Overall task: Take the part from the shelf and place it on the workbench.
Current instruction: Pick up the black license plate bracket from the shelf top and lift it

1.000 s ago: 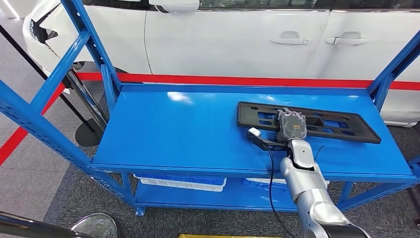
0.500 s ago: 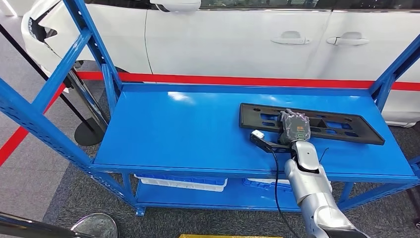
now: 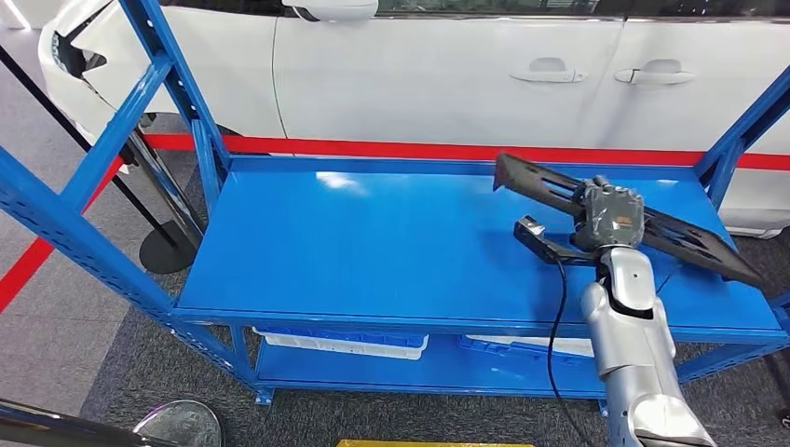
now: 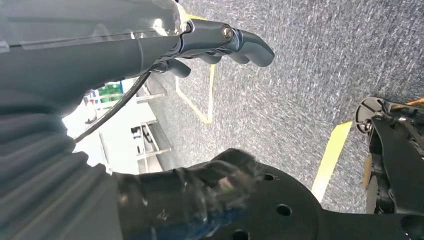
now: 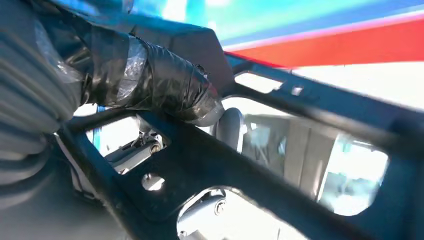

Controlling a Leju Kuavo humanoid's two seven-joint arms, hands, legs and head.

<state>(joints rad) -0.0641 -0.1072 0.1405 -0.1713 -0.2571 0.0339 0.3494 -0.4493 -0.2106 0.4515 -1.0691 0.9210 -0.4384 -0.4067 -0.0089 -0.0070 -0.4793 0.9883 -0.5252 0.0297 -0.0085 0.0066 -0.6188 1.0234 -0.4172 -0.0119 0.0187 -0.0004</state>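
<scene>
Blue steel shelving (image 3: 373,247) fills the middle of the scene, its top deck broad and glossy, with a white car (image 3: 447,65) parked just beyond it and a red barrier belt stretched above the floor between them.

The part (image 3: 550,189), a long flat black plastic frame with rectangular cut-outs, is above the right half of that top deck, tilted so that its left end points up and toward the far side while its right end drops low near the shelf's right edge. The right hand (image 3: 609,216) grips it around the middle, wrapped over one of its bars; in the right wrist view the taped dark thumb (image 5: 165,82) lies across the part (image 5: 240,165) with the frame's openings spread out past it. A black cable (image 3: 556,307) hangs from the wrist beside the silver forearm.

On the lower deck, white trays (image 3: 340,343) sit under the top deck's near edge. A black stand base (image 3: 168,253) rests on the grey carpet left of the shelving.

The left hand (image 4: 220,45) hangs over grey carpet with yellow floor lines (image 4: 330,160); its fingers are slightly curled and apart, holding nothing.
</scene>
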